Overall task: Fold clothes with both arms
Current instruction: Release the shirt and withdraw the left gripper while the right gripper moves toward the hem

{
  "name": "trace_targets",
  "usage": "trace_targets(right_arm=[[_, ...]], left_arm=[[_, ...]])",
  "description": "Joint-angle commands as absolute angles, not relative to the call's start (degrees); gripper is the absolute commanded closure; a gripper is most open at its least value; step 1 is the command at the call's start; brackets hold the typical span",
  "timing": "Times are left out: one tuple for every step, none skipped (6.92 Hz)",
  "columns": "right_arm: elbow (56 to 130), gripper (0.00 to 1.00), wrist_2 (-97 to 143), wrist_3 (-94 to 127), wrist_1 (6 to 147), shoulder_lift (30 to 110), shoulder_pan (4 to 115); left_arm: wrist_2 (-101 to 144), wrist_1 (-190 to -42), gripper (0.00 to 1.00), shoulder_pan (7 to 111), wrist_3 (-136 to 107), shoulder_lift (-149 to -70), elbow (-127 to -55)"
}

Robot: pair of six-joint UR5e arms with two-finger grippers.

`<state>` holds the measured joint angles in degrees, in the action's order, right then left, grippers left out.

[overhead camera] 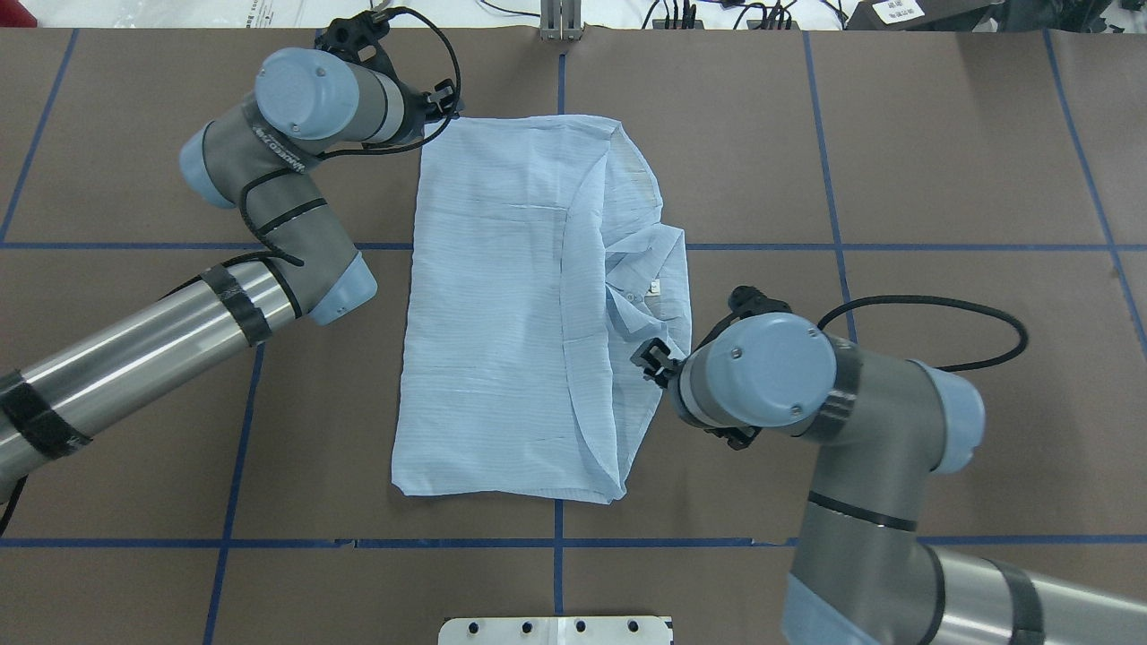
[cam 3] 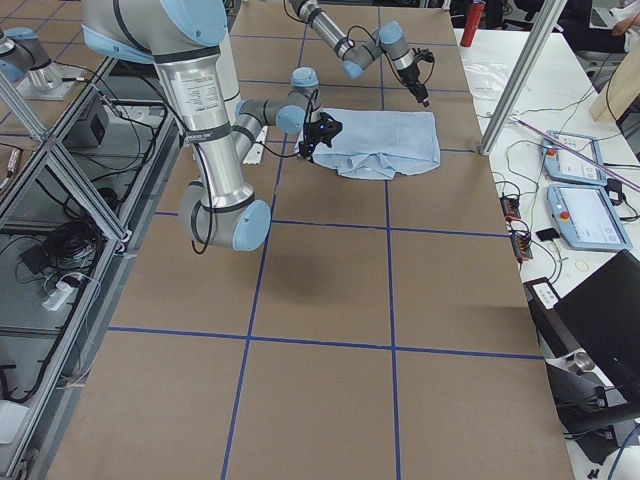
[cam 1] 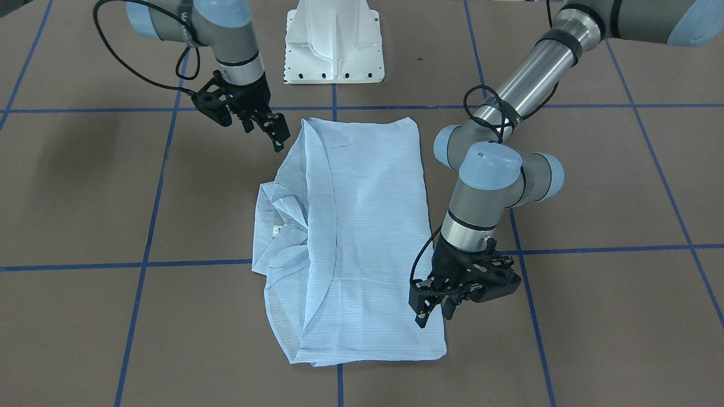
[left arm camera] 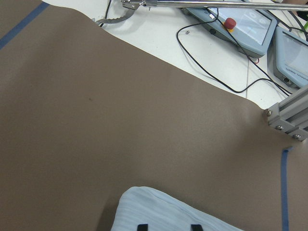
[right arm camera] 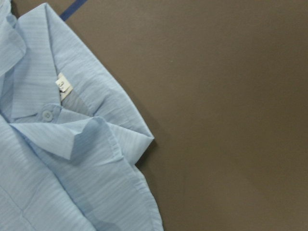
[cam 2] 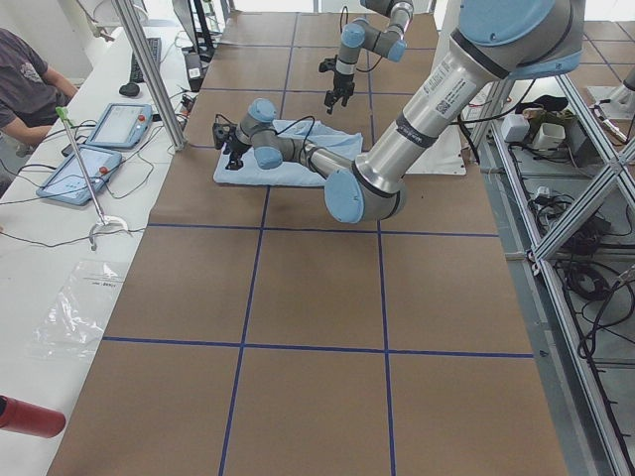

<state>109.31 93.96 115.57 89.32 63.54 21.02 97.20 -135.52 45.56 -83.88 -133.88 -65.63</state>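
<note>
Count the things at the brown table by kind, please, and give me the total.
Thin light-blue striped long-sleeved shirt: 1
Silver-grey jointed robot arms: 2 (left arm, right arm)
White metal pedestal base: 1
Total: 4

Catalogue entry: left arm and right arm.
- Build: polished silver tube sections and matt grey joint housings. The rounded pale blue caps have small screws set in the face.
- Fittings: black bands wrap the tubes, and thin black cables loop loose alongside.
- Markings: lettering on the grey housings, too small to read.
- Ends: black, skeletal, two-fingered; left pincer, right pincer.
- Mount: white pedestal base with dark holes along its edge.
</note>
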Motion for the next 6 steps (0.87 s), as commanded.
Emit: trace_targets(right_arm=[[105.12, 0.00, 83.97, 108.87, 90.17, 59.68, 14.70], [105.29, 0.00, 83.59, 97.67, 95.22, 59.33, 13.11], [105.29, 0.00, 83.76, 90.25, 100.75, 56.72, 12.05], [105.12, 0.00, 83.50, 85.56, 101.68, 55.91, 10.13], [105.03, 0.00, 83.67, 83.60, 101.78, 53.55, 9.67], [104.59, 0.00, 84.02, 82.19, 101.78, 54.05, 9.23]], left_arm=[[102.99, -135.26, 0.36, 47.28, -79.83, -124.33, -79.47], [103.01, -135.18, 0.36, 47.29, -79.80, -123.06, -80.93], [103.01, -135.18, 0.36, 47.29, -79.89, -123.05, -81.03], [103.01, -134.91, 0.36, 47.29, -79.98, -123.05, -81.56], [103.01, -134.83, 0.36, 47.29, -79.98, -122.87, -81.56], [103.01, -134.82, 0.36, 47.29, -79.98, -122.78, -81.48]])
